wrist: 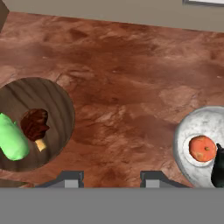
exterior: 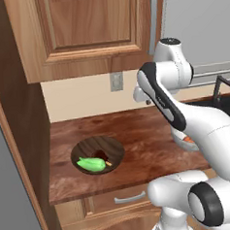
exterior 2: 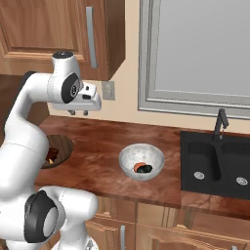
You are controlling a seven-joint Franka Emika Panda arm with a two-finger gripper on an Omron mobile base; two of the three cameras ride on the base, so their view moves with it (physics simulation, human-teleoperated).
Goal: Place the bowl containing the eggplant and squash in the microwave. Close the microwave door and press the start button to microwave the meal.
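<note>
Countertop [exterior: 137,130] from my left base camera carries the wooden bowl [exterior: 98,154] with a green vegetable [exterior: 91,163]; my right base camera shows the bowl [exterior 2: 141,161] on the counter beside the sink [exterior 2: 217,163], holding squash [exterior 2: 139,166] and eggplant [exterior 2: 145,169], gripper [exterior 2: 78,113] high above, well apart; my hand camera shows fingertips [wrist: 70,178] parted, grasping nothing, between both bowls.

The reddish-brown counter [exterior 2: 102,146] carries the bowl [exterior 2: 141,161] and wooden bowl [exterior: 97,154].

Arm [exterior 2: 29,132] was folded up high, elbow bent, wrist turned down. Gripper [exterior 2: 78,113] hung above the counter's back part – jaws parted, nothing between the fingertips [wrist: 72,178] – touching nothing.
</note>
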